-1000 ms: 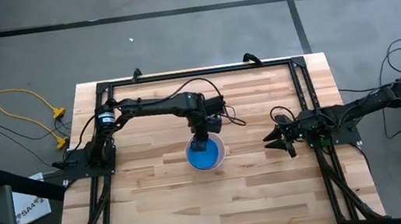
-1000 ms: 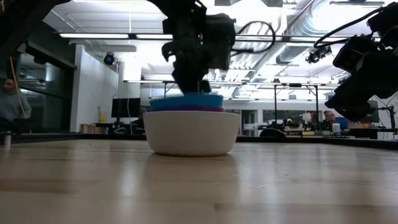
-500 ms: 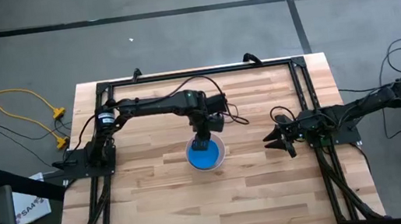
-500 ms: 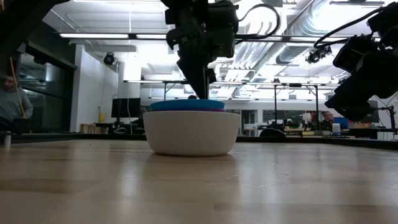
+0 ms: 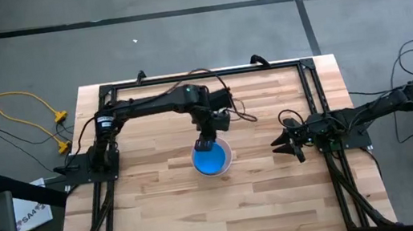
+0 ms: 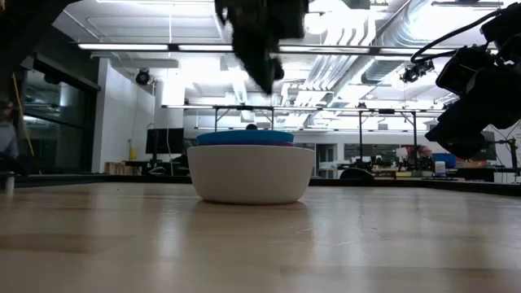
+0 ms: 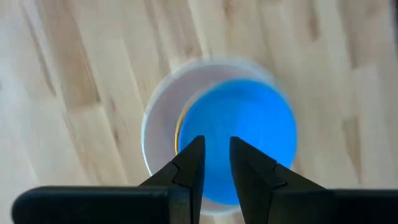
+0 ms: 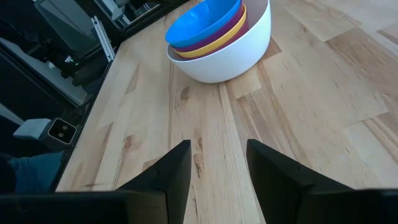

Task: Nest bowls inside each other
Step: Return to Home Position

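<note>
Left gripper [image 6: 265, 75] has risen since the earlier frames: it was down at the blue bowl's [image 6: 244, 137] rim and now hangs well above it, blurred in the low view. Bare wooden table [image 6: 244, 244] nearest the low camera. Next comes the white bowl [image 6: 251, 173], upright on the table near its middle, with the others nested inside. Blue is on top. Right wrist view shows a purplish rim [image 8: 219, 29] under the blue, then a yellow rim [image 8: 211, 45], then the white wall; cannot tell whether that purplish one is the purple or the pink-red bowl. Only four rims can be made out. Left wrist view looks straight down into the blue bowl; its fingers [image 7: 191, 163] are narrowly parted and empty. Right gripper [image 5: 286, 144] sits off to the stack's right, well apart from it, low over the table, fingers wider apart, holding nothing. Farthest back, beyond the table, is a lit room with desks and a person [image 6: 423, 153] at one.
</note>
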Robot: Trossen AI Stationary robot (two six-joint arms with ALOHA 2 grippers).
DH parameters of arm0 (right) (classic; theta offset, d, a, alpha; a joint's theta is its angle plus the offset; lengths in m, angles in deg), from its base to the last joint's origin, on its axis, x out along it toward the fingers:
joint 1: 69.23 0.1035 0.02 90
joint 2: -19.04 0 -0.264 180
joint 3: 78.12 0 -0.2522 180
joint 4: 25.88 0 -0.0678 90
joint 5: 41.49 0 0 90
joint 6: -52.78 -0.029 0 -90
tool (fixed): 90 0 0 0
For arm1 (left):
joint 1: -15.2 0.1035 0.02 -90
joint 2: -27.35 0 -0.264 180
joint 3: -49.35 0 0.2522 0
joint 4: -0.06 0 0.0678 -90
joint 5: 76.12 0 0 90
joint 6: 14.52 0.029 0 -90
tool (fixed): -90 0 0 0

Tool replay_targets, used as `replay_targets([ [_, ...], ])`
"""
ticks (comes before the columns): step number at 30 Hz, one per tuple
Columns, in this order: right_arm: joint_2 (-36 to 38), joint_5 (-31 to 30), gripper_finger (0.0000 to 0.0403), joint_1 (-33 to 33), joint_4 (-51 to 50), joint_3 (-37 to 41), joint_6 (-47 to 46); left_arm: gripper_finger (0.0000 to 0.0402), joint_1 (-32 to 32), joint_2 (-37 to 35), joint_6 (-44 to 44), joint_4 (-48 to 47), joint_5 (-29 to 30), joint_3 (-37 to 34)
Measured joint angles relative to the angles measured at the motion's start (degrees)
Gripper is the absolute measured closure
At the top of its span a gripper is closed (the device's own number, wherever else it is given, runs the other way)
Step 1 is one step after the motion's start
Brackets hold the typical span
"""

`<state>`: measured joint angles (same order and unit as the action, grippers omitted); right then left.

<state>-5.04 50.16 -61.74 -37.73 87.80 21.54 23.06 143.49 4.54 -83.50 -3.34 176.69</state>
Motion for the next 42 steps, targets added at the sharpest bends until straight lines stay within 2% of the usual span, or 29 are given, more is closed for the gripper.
replay_targets([
  [6,0.0,0.0,0.0254,0.0,-0.1,0.0,0.0,0.0327,0.3,-5.3,-1.2,-2.7,0.0,0.6],
  [15,-0.1,0.0,0.0254,0.0,0.0,0.0,0.0,0.0327,0.4,-12.6,-4.4,-1.5,0.4,-8.9],
  [22,-0.2,0.0,0.0254,0.0,0.1,0.0,0.0,0.0327,0.4,-21.2,-7.8,7.8,0.4,-26.3],
  [30,-0.2,0.0,0.0254,0.0,0.0,0.0,0.0,0.0327,0.4,-34.6,-10.9,24.7,-0.1,-46.8],
  [42,-0.2,0.0,0.0254,0.0,0.0,0.0,0.0,0.0327,0.4,-50.5,-13.5,51.0,-6.3,-73.4],
])
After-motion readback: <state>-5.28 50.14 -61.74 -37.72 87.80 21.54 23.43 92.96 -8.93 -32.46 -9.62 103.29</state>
